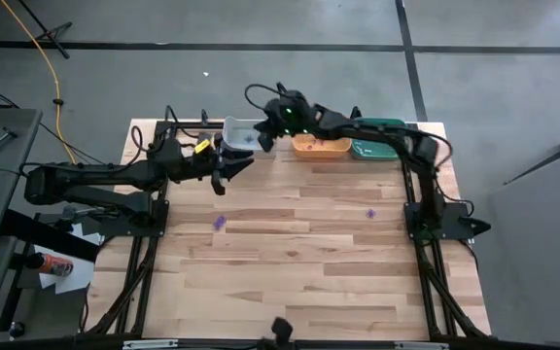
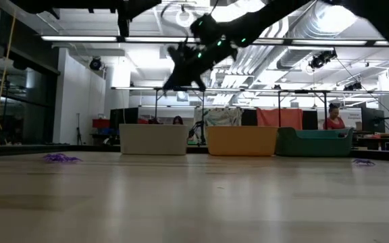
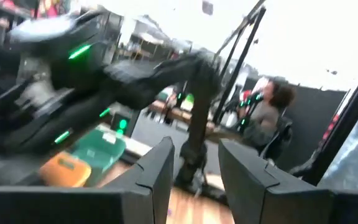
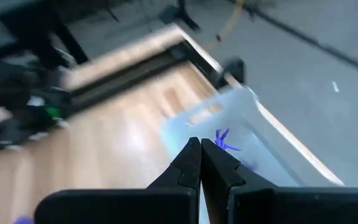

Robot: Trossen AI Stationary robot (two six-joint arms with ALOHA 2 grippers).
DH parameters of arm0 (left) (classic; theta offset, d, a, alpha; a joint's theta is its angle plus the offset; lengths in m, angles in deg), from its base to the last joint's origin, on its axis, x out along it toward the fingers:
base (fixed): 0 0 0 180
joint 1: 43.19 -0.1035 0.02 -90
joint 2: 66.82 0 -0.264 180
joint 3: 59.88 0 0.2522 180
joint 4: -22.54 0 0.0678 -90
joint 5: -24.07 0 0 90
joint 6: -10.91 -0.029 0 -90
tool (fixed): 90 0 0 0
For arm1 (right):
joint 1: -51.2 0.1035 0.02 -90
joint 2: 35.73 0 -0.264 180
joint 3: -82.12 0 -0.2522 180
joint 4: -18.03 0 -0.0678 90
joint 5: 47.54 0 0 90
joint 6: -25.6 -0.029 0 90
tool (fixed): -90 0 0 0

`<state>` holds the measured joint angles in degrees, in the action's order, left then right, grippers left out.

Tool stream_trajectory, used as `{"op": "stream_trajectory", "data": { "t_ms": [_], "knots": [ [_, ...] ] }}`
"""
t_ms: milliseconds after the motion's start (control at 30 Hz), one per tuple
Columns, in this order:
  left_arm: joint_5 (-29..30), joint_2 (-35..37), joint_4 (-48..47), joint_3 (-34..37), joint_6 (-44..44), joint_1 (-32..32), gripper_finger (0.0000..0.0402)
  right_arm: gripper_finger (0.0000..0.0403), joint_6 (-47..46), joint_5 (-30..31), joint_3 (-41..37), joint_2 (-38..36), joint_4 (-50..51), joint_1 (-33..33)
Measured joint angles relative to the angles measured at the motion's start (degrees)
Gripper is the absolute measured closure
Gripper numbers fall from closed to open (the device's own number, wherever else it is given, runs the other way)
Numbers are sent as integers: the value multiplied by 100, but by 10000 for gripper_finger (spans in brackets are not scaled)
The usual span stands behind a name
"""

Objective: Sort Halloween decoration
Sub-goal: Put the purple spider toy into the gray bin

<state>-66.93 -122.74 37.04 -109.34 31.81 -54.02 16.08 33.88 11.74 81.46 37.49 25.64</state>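
Observation:
Two purple trinkets lie on the table, one left of centre, one on the right. Another purple trinket shows over the grey bin, at my right gripper's fingertips. My right gripper hangs above this bin, shut, holding that trinket. My left gripper is open and raised off the table, just near and left of the grey bin, holding nothing.
An orange bin and a teal bin stand in a row right of the grey one along the far edge. The right arm reaches across in front of the left wrist camera. People are beyond the table.

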Motion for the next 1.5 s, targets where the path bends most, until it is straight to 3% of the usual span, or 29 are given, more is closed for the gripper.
{"op": "stream_trajectory", "data": {
  "t_ms": [267,567,667,933,1100,1300,1400,1500],
  "knots": [
    [6,0,587,0,-241,0,287,403,-207,-2,1393,1143,1663,-147],
    [13,0,593,-1,-258,0,287,394,-858,280,1543,1258,1864,-146],
    [16,0,593,-1,-256,0,287,364,-987,223,1543,1258,1884,-179],
    [17,0,593,-1,-257,0,287,237,-588,145,1543,1219,1883,-227],
    [19,0,593,-1,-260,0,287,199,18,-404,1547,702,2423,-324],
    [20,0,591,-1,-463,0,287,202,1385,-505,1394,-131,3783,-222],
    [20,0,595,-2,-562,-2,287,209,1395,-527,570,-778,3522,-216],
    [20,0,598,-1,-559,-2,287,215,1002,-525,-825,-1735,2644,-223]
  ]
}}
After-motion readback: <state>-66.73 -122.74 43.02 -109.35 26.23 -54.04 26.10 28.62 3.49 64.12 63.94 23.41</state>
